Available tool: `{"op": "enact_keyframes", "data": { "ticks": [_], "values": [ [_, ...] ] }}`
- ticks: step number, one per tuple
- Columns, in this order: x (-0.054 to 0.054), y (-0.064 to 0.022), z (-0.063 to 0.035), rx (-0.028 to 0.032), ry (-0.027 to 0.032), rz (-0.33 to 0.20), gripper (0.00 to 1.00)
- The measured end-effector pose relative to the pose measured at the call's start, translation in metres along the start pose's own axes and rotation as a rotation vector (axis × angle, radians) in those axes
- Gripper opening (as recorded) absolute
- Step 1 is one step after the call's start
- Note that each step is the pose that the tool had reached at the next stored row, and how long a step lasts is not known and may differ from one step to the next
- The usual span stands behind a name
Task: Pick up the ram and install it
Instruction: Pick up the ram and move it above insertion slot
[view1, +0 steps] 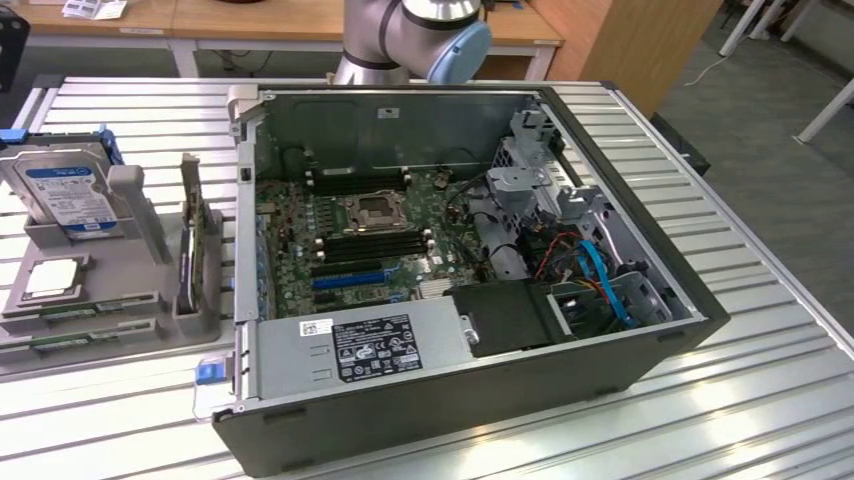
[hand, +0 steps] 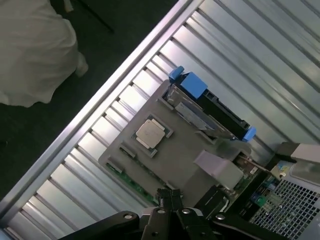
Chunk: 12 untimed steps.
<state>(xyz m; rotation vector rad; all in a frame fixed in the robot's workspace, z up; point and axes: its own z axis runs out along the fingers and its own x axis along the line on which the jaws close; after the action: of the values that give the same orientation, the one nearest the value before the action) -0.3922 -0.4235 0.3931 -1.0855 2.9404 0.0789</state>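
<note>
The ram (hand: 129, 181), a thin green stick, lies in the grey tray (hand: 185, 165); the end effector (hand: 170, 196) is pressed together.

A ribbed silver table (view1: 747, 380) catches bright streaks of light. Behind the table stand wooden desks (view1: 254, 18). Beside the table lies grey floor (view1: 761, 130), crossed by white furniture legs (view1: 827, 110).

Ribbed metal table (view1: 747, 400), open computer case (view1: 441, 425) lying on it, grey parts holder (view1: 147, 300) just beside the case
</note>
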Motion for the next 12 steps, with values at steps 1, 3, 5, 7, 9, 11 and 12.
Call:
{"op": "enact_keyframes", "data": {
  "ticks": [1, 3, 5, 7, 9, 11, 12],
  "values": [
    [0.0, 0.0, 0.0, -0.0004, 0.0008, -0.016, 0.1],
    [0.0, 0.0, 0.0, -0.0011, 0.0022, -0.047, 0.1],
    [0.0, 0.0, 0.0, -0.0018, 0.0036, -0.078, 0.1],
    [0.0, 0.0, 0.0, -0.0026, 0.005, -0.11, 0.1],
    [0.0, 0.0, 0.0, -0.0033, 0.0064, -0.142, 0.1],
    [0.0, 0.0, 0.0, -0.0041, 0.0078, -0.173, 0.1],
    [0.0, 0.0, 0.0, -0.0044, 0.0086, -0.188, 0.1]
  ]
}}
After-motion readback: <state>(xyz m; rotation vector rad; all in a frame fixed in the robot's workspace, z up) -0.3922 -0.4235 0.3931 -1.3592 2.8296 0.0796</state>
